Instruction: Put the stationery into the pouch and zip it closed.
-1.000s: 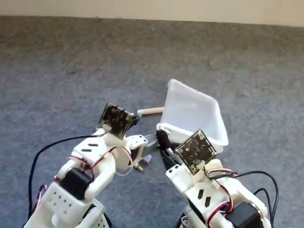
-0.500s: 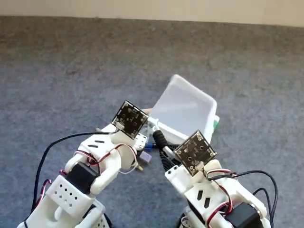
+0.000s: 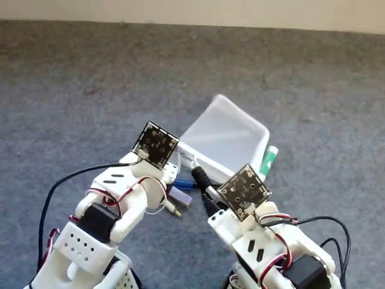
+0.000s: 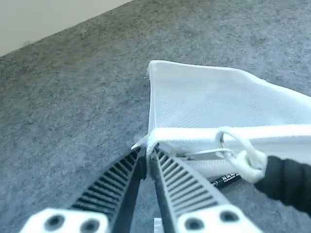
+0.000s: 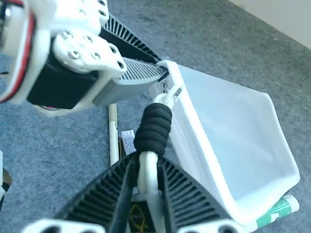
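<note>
White mesh pouch near the middle of the grey table, well away from its far edge, tilted up at the corner nearest the arms. That corner pinched between the closed fingers of the left gripper, hem caught right at the fingertips. Just beside the pinch, along the pouch's thick hem, a metal zip ring tied by white cord to a black ribbed handle. Right gripper clamped tight on the handle's pale stem, handle pointing at the held corner. Zip open or shut: impossible to tell. Under the pouch's side toward the table's right edge, a green-and-white tube, half poking out. Beneath the hem close to the grippers, a blue-and-black pen with pale print, mostly covered. On the table between the two arms, a cream stick with a small lavender block just beside it. Both arms side by side at the near edge.
</note>
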`<state>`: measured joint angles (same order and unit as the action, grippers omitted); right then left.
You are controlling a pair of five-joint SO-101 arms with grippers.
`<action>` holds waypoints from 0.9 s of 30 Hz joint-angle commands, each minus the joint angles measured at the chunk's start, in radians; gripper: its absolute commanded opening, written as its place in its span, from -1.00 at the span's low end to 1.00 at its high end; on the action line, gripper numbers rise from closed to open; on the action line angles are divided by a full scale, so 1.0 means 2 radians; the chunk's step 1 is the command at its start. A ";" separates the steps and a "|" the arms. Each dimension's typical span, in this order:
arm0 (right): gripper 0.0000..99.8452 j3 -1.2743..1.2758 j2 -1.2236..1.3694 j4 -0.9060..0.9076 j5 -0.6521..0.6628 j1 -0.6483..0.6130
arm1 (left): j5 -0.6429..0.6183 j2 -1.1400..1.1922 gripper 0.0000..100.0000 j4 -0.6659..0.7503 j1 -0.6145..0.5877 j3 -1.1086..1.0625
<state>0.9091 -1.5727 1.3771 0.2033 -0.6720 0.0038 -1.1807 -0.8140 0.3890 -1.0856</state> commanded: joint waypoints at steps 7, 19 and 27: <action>-0.99 -0.008 -0.002 -0.012 0.001 0.046 | -0.015 0.003 -0.99 -0.038 -0.046 0.056; -0.99 -0.009 -0.002 -0.011 0.001 0.072 | -0.020 0.003 -0.99 -0.078 -0.054 0.082; -0.99 -0.005 -0.002 -0.024 0.001 0.118 | -0.041 0.003 -0.99 -0.083 -0.120 0.092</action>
<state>0.9091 -1.5727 1.3694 0.2064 -0.4833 -0.0621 -1.1807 -0.9751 0.2202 -0.9643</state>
